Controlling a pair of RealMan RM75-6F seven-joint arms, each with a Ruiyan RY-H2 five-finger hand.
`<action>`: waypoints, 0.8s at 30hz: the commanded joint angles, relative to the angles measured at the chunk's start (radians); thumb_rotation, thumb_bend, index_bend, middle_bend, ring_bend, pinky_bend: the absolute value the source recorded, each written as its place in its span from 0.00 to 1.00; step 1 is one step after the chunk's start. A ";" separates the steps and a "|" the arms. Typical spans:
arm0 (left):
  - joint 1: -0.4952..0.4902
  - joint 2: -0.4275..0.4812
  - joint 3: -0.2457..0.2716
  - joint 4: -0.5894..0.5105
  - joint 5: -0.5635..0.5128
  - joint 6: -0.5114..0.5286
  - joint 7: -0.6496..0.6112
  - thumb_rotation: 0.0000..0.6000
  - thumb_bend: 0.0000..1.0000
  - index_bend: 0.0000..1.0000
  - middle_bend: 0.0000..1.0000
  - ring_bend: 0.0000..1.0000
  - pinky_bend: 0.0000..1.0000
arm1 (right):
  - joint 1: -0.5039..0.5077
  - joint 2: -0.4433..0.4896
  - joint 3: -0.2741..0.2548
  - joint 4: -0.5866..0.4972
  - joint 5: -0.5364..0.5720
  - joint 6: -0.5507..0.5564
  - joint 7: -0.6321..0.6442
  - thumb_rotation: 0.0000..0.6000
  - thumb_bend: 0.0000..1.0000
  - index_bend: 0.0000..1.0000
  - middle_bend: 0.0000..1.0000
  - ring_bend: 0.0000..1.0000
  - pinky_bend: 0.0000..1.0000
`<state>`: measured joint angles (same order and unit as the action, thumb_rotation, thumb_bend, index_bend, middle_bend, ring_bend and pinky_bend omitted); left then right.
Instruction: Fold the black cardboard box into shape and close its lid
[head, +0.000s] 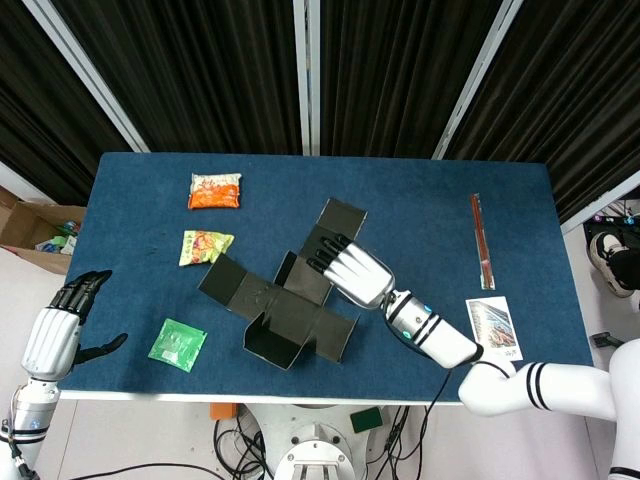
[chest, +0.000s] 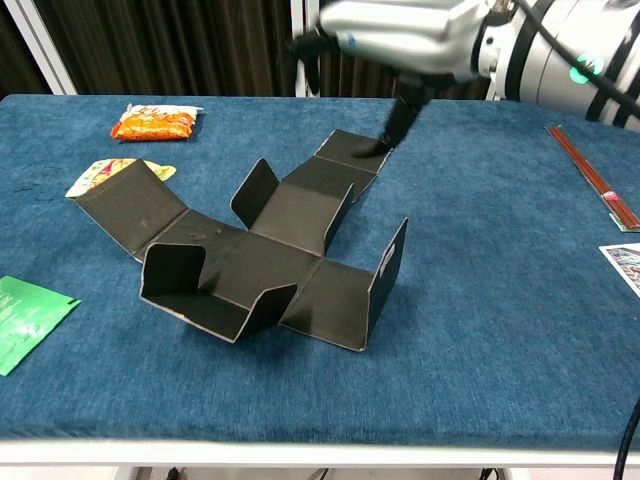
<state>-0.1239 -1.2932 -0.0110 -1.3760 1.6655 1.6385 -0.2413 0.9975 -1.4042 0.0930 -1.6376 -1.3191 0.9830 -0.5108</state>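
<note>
Fingers (head: 325, 251) of my right hand (head: 352, 272) were spread and gripped nothing, hovering above the black cardboard box (head: 290, 300), which lay unfolded mid-tabletop (head: 430, 210). My left hand (head: 62, 325) hung open off the edge. I judged the side flaps needed raising before the lid (chest: 350, 152) could close.
</note>
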 joint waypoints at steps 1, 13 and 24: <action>0.002 0.000 0.001 -0.004 -0.003 0.000 0.000 1.00 0.09 0.09 0.14 0.12 0.21 | 0.029 -0.064 -0.007 0.125 0.027 -0.092 -0.023 1.00 0.22 0.34 0.38 0.21 0.39; 0.013 -0.006 0.002 0.001 -0.013 0.003 -0.015 1.00 0.09 0.09 0.14 0.12 0.21 | 0.048 -0.210 -0.055 0.331 -0.018 -0.179 -0.057 1.00 0.31 0.36 0.39 0.22 0.39; 0.018 -0.009 0.004 0.004 -0.004 0.014 -0.016 1.00 0.09 0.09 0.14 0.12 0.21 | 0.050 -0.361 -0.031 0.490 -0.032 -0.182 -0.028 1.00 0.54 0.60 0.60 0.40 0.43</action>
<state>-0.1068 -1.3016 -0.0070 -1.3730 1.6615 1.6519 -0.2565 1.0509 -1.7606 0.0589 -1.1498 -1.3458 0.7942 -0.5426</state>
